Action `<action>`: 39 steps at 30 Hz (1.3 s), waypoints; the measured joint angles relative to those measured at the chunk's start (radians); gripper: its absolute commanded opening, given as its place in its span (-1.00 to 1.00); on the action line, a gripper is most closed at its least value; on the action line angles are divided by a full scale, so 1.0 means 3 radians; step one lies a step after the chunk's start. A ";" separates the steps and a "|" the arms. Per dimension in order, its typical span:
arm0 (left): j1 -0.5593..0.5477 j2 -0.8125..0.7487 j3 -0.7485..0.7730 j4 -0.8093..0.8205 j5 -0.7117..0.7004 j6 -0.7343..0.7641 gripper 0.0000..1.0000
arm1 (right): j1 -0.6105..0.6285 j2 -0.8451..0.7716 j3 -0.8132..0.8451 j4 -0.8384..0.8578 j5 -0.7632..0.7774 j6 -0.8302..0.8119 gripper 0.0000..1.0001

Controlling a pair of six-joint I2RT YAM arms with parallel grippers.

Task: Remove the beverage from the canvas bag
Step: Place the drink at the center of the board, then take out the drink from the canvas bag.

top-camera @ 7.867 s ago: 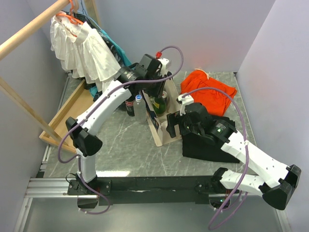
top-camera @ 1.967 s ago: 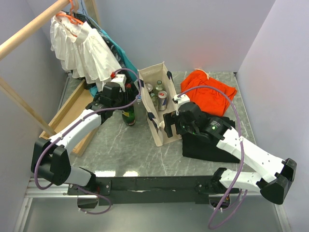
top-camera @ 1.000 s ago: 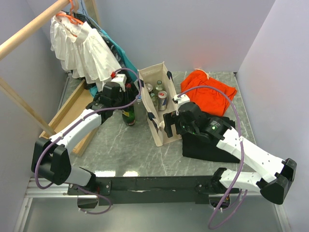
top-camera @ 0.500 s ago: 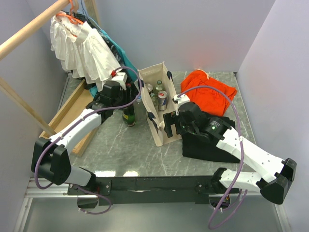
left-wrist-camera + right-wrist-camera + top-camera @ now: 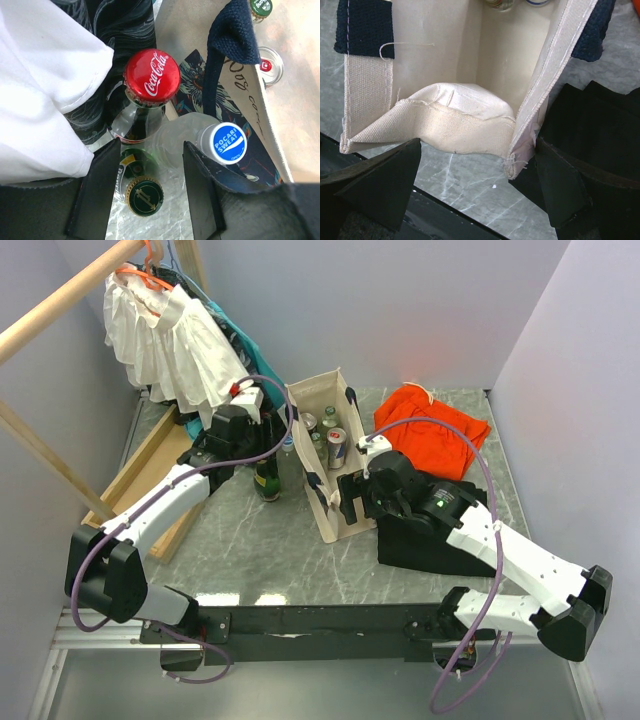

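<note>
The beige canvas bag [image 5: 322,405] stands open mid-table, with cans [image 5: 336,445] and capped bottles inside. Left of it stand a green bottle [image 5: 265,481] with a dark green cap [image 5: 144,196], a clear bottle with a blue cap [image 5: 227,143] and a Coca-Cola bottle [image 5: 151,76]. My left gripper [image 5: 151,146] hovers open over the green bottle, its fingers on either side without gripping it. At the bag's near end wall [image 5: 450,130] is my right gripper [image 5: 477,147], its jaws spread wide and nothing held between them.
White clothing [image 5: 170,340] hangs from a wooden rail at the back left, close to the left gripper. An orange cloth bundle [image 5: 430,420] lies at the back right. A folded black cloth lies under the right arm. A wooden frame [image 5: 140,475] runs along the left edge.
My left gripper has opened and let go of the green bottle, which now stands on the table, and has moved lower. The right arm has stayed put.
</note>
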 measured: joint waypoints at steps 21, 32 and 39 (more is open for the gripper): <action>0.0000 -0.0107 0.0525 -0.0440 0.0197 0.0037 0.93 | 0.0000 -0.0008 -0.0001 -0.0005 -0.0001 0.0013 1.00; 0.0000 -0.0163 0.0815 -0.0599 0.0328 0.0034 0.93 | 0.0000 -0.0058 -0.0032 -0.0029 -0.0001 0.0053 1.00; 0.0000 -0.0179 0.0959 -0.0638 0.0565 0.0004 0.93 | 0.0000 -0.0098 -0.0118 -0.0093 0.0004 0.0076 1.00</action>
